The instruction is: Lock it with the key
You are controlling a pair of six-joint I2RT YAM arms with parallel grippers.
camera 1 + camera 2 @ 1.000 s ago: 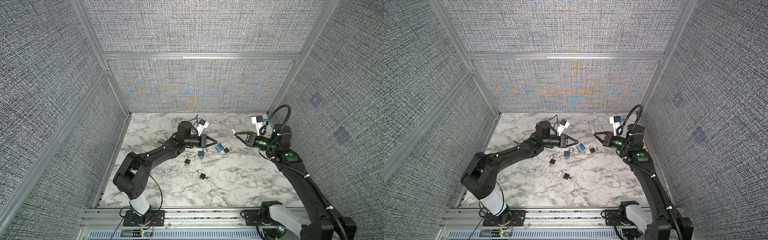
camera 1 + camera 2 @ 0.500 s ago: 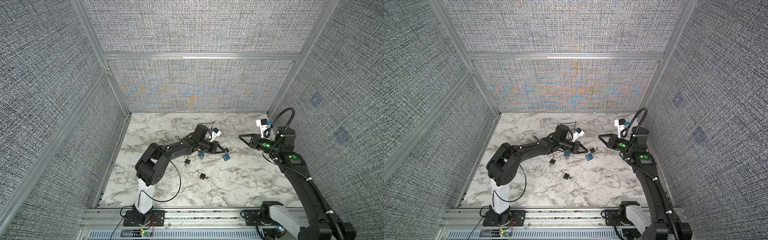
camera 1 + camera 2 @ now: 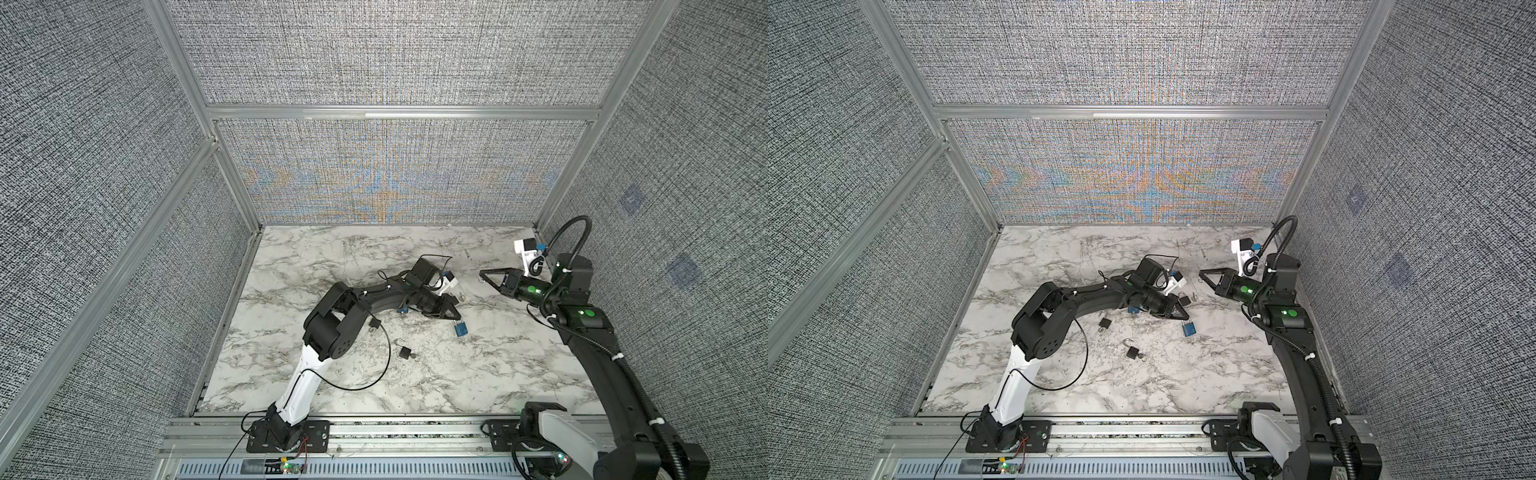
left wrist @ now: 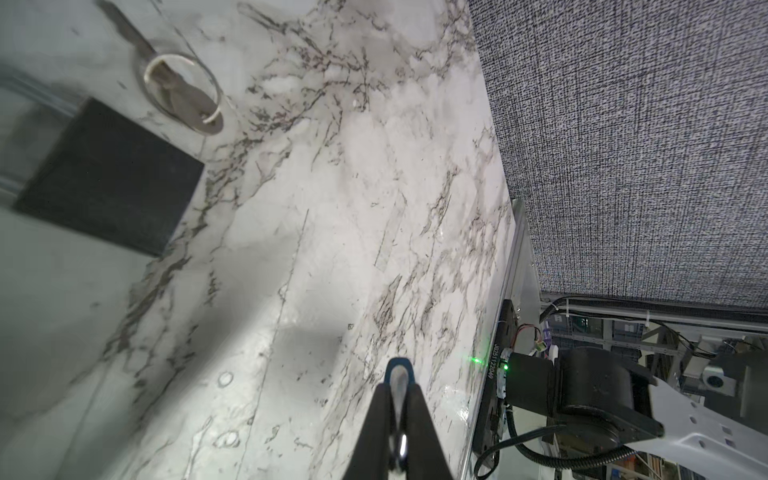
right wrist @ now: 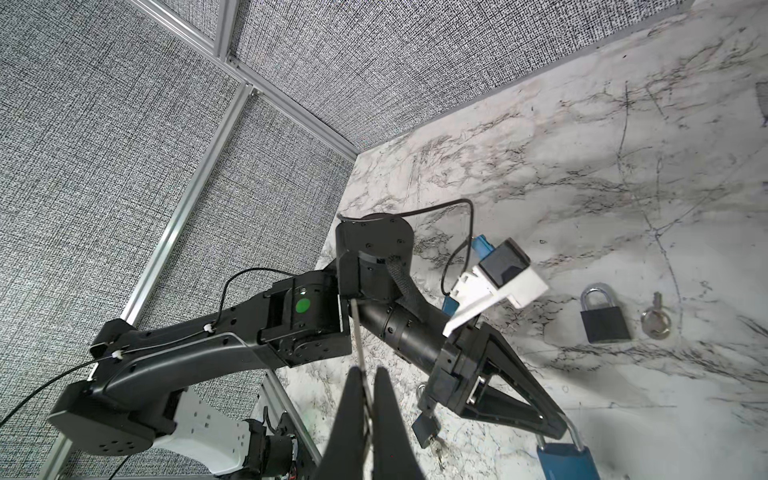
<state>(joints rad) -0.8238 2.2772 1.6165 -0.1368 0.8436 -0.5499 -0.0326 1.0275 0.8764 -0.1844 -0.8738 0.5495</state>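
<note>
The blue padlock (image 5: 567, 461) has a flat blue body and a silver shackle; it hangs by that shackle from the left claw (image 5: 559, 428), whose jaws are pinched onto the loop, low over the middle of the counter (image 3: 332, 266); the key (image 5: 357, 332) is a thin silver blade gripped in the right claw (image 5: 366, 372), closed tight around it, up in the air toward the right wall and apart from the padlock. Only the right wrist view shows that blade; in both top views it is too small to make out; the left wrist view shows a blurred black padlock (image 4: 108, 174) with a ringed spare key (image 4: 183, 91) just beside it; a top view adds an open black padlock (image 3: 405, 353) lying nearer the front. The counter is white marble, grey-veined; grey woven wall panels (image 3: 395, 62) in aluminium frames close three sides.
</note>
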